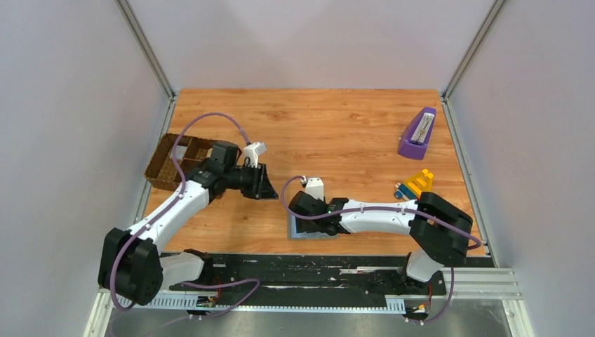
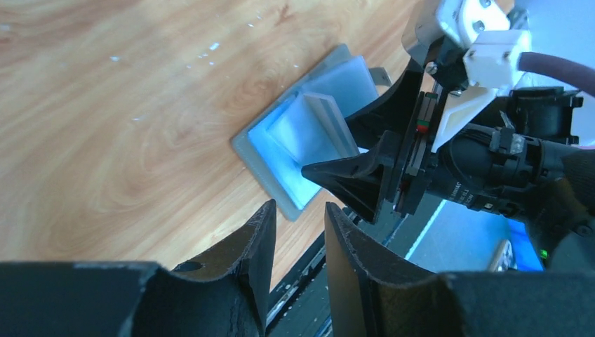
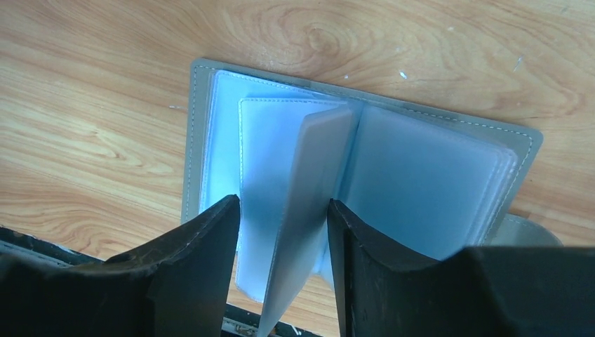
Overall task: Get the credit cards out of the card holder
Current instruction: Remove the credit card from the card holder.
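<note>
Under right gripper (image 3: 284,210), seemingly: card holder (image 3: 435,168).

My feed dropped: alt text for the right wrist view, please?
An open grey bifold card holder, pale blue inside, lies on the wooden table; one translucent sleeve leaf stands up between the parted jaws of the right end effector.

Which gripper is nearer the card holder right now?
Right. The right gripper sits directly over the open card holder, straddling a raised page. The left gripper hovers beyond the holder's far-left corner, apart from it.
</note>
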Controlling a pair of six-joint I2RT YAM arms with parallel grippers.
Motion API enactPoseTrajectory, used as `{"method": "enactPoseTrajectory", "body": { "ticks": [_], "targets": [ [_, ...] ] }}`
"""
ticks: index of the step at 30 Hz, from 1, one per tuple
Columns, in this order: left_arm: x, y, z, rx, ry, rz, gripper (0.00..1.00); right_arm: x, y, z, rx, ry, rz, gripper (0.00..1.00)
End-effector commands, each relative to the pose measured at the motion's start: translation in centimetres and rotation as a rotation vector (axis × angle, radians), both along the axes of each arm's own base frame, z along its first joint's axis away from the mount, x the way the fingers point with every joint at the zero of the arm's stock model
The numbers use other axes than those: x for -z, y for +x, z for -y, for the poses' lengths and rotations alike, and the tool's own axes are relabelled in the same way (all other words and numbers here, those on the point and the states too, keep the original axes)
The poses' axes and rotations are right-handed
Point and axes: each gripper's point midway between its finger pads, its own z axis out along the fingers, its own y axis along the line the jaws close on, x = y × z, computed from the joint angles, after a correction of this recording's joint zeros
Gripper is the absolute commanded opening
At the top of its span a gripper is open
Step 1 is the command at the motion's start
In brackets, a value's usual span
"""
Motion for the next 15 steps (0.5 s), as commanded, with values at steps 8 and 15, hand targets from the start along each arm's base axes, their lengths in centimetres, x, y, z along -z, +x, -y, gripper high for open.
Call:
{"method": "enactPoseTrajectory", "body": {
  "ticks": [8, 15],
  "targets": [
    [3.0, -0.6, 7.3, 0.129, -0.102, -0.089, 0.33, -1.7, 0.1, -0.6, -0.011, 0.116, 0.046, 0.48],
    [5.9, -0.3, 8.6, 0.128, -0.070, -0.142, 0.26, -1.6, 0.0, -0.5, -0.015, 0.127, 0.046, 0.48]
  ]
}}
